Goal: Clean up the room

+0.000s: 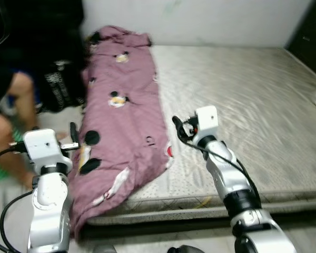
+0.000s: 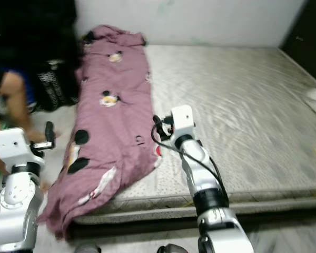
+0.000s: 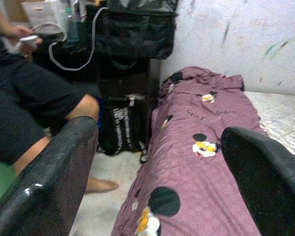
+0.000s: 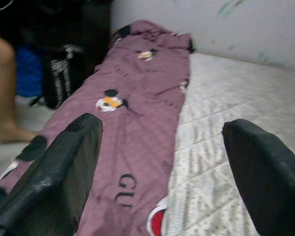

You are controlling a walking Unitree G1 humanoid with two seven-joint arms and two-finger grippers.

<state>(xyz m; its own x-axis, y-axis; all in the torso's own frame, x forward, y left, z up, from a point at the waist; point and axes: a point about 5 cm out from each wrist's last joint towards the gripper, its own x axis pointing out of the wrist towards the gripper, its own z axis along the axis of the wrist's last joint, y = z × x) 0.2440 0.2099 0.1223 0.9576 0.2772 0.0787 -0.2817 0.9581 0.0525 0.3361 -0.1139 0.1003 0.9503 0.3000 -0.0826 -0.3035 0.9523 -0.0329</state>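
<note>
A mauve blanket [image 1: 121, 121] printed with cartoon mice lies lengthwise along the left side of a bare grey mattress [image 1: 242, 100]. Its near end droops over the mattress's front left corner. My left gripper [image 3: 157, 196] is open and empty, held off the mattress's left side beside the blanket's lower part. My right gripper [image 4: 160, 187] is also open and empty, hovering just above the mattress at the blanket's right edge [image 1: 168, 150]. In the head views the right fingers [image 1: 178, 126] point toward the blanket.
A person sits on a green seat at the left, with a bare leg [image 1: 21, 100] and foot [image 3: 101, 185] close to my left arm. A black bag [image 1: 63, 89] stands between the person and the mattress. A white wall [image 1: 200, 21] runs behind; dark furniture [image 1: 310, 37] stands far right.
</note>
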